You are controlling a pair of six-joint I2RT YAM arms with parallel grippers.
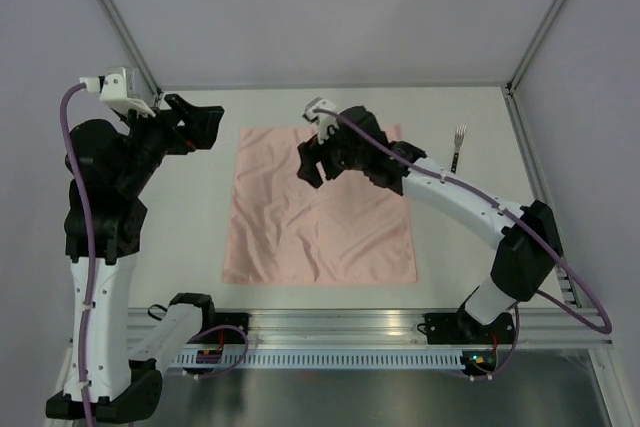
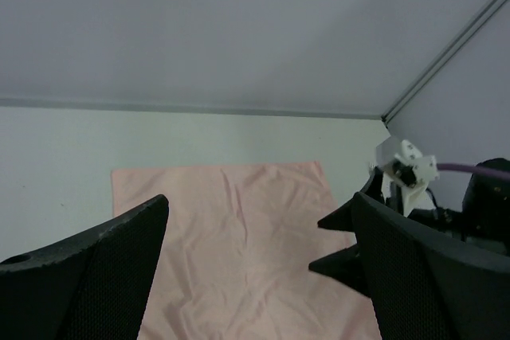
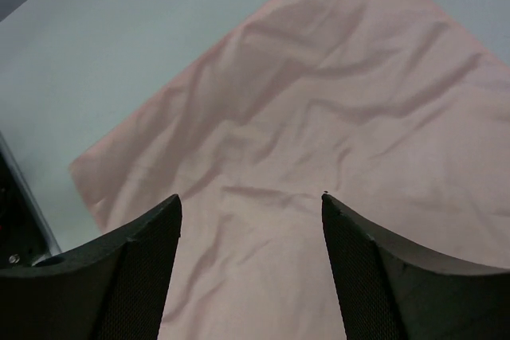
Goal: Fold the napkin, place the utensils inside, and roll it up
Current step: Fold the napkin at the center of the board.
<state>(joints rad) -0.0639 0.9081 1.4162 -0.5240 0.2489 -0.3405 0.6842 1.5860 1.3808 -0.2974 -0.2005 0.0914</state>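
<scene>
— Where is the napkin (image 1: 318, 207)?

— Spread flat in the middle of the table (image 1: 470, 247), one pale pink square with no fold in it. Soft wrinkles run across it, most of them toward the near edge.

— And the cutlery?

— A fork (image 1: 458, 147) lies on the bare table to the right of the cloth's far right corner, near it but not touching. Its dark handle points toward the arms and its paler tines toward the back wall. It is small in the overhead view, so I cannot say whether a second piece lies against it.

— What is the right gripper (image 1: 310, 162) doing?

— It hangs over the far part of the napkin, a little left of that edge's middle. Its wrist view looks down at a slant on wrinkled cloth, and the two fingers stand wide apart with nothing between them.

— The left gripper (image 1: 205, 127)?

— It is raised off the table, just beyond the napkin's far left corner and pointing toward it. Its fingers are spread wide too, and they hold nothing. Its camera frames the cloth's far edge and the other arm's wrist.

— Anything nearer the bases?

— A metal rail (image 1: 340, 327) runs along the near edge, and purple cables (image 1: 75, 177) loop along both arms.
</scene>
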